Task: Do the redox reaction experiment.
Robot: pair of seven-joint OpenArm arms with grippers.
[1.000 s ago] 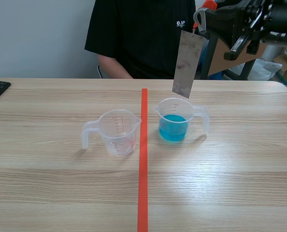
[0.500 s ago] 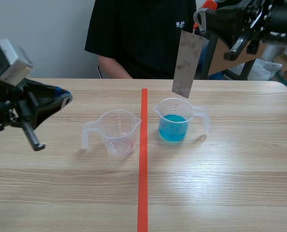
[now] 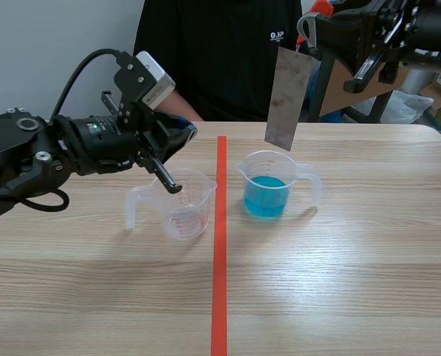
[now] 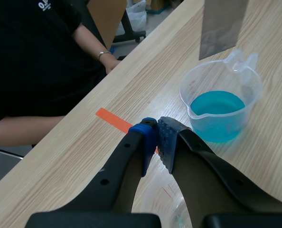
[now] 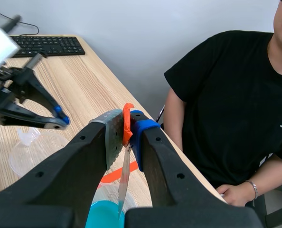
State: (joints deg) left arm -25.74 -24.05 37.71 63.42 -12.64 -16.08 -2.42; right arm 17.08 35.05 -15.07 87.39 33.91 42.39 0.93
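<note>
Well, the right gripper [image 3: 309, 38], upper right of the frame, pinches the metal sheet [image 3: 286, 98] above the blue-liquid cup [image 3: 268, 187] at centre. Lowered off-line, its edge could tip that cup. The left gripper [image 3: 180, 135], jaws closed on nothing, has swung in from the left edge to hover over the empty cup [image 3: 182, 200].

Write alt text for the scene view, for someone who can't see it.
The right hand holds a metal strip hanging above a cup of blue liquid. The left hand, shut, hovers over a clear cup across the orange-red tape line; a person sits behind.
</note>
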